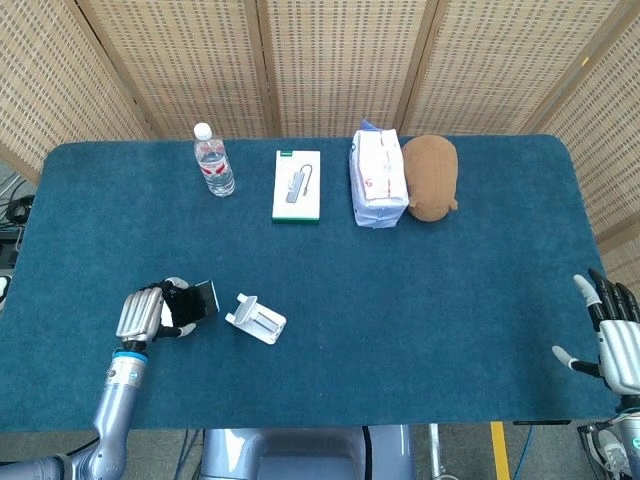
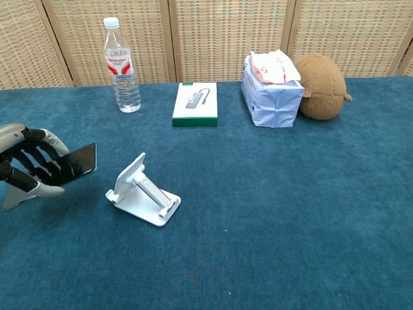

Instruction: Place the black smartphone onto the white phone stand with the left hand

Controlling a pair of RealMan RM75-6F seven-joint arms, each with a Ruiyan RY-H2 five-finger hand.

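The black smartphone [image 2: 68,167] is held in the left hand [image 2: 29,169], lifted clear of the tabletop [image 2: 271,213] and tilted, its far end raised and pointing toward the white phone stand [image 2: 143,192]. The fingers [image 2: 40,160] are wrapped over the screen side, with the thumb seen beneath the lower edge. In the head view the smartphone [image 1: 192,300] is seen just left of the stand [image 1: 256,318], apart from it, with the left hand [image 1: 150,312] closed around its near end.

The stand is seen resting on the blue tabletop, its backrest tilted up on the side toward the smartphone and its base stretched away to the right. Nothing is carried on it.

The right hand [image 1: 612,338] is seen only in the head view, at the lower right corner beyond the tabletop's edge; its fingers are spread apart and nothing is held in it.

Along the far edge of the tabletop a row of things is set out: a clear water bottle [image 2: 120,66] with a white cap and red label, standing upright; a flat white-and-green box [image 2: 195,103] lying to its right; a white soft package [image 2: 271,90]; and a brown plush toy [image 2: 321,77] touching the package's right side. Woven screen panels [image 2: 226,32] are seen behind the tabletop.
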